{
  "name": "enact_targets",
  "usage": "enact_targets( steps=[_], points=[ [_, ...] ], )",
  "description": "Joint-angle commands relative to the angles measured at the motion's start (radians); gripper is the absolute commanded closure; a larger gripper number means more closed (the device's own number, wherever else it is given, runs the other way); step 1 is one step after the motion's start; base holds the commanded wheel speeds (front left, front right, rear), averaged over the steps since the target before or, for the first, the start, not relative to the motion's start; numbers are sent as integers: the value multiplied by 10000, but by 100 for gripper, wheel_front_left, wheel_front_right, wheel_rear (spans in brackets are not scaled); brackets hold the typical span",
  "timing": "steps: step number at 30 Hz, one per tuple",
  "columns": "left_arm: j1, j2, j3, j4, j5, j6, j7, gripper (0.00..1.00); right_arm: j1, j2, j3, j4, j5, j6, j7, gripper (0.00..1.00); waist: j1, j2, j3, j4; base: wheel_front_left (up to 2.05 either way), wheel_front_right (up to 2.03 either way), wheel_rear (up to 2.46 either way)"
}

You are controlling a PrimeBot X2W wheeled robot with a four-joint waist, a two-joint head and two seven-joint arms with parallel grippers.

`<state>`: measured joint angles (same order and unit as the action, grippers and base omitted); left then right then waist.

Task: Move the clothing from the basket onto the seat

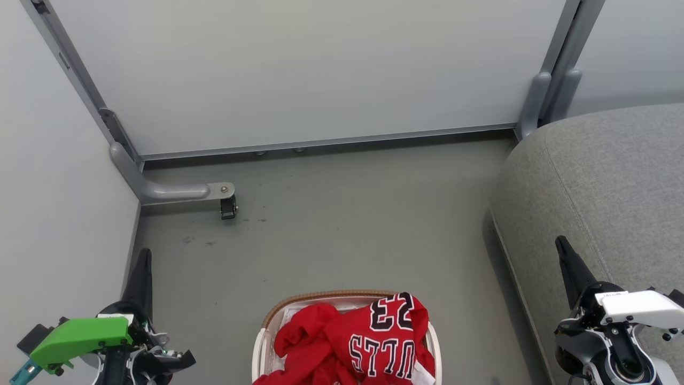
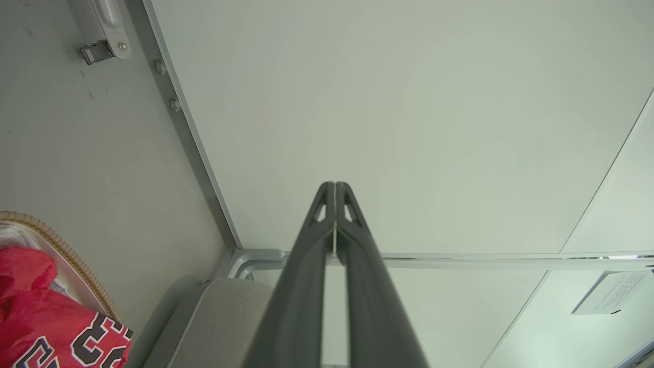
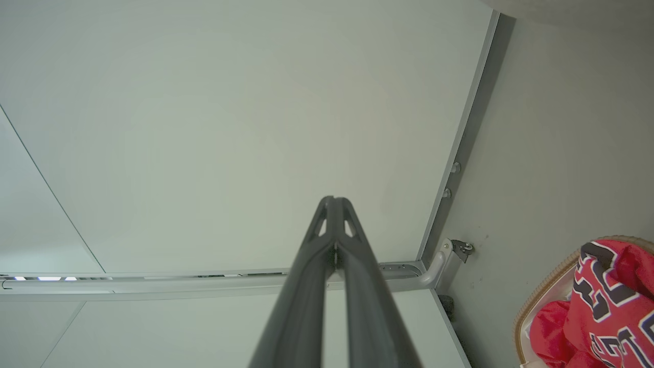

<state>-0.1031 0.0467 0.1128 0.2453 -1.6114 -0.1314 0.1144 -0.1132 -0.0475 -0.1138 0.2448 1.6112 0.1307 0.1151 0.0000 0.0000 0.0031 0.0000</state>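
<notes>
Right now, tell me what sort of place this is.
Probably a staged test corner, not a home: a grey sofa and a laundry basket of red clothing on a bare floor, fenced by pale partition panels.

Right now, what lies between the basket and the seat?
Bare grey floor separates the basket from the seat, as the head view shows.

This looks like a lab booth staged as a corner of a home. Pale panels [image 1: 320,75] in grey metal frames, one foot on a caster [image 1: 228,207], wall in a grey floor [image 1: 347,224]. A seat [image 1: 604,182] and a basket [image 1: 320,294] give the homely touch
</notes>
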Motion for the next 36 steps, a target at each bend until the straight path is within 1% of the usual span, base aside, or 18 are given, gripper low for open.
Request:
enact_targets(
  steps=[1, 36],
  points=[
    [-120, 71, 15, -14, -33, 15, 22, 100, 117, -56, -16, -26, 36, 0, 8, 100, 0, 0, 0, 0, 0, 0, 0],
    [-121, 71, 15, -14, -33, 15, 22, 100, 118, -56, -16, -26, 36, 0, 8, 100, 0, 0, 0, 0, 0, 0, 0]
  ],
)
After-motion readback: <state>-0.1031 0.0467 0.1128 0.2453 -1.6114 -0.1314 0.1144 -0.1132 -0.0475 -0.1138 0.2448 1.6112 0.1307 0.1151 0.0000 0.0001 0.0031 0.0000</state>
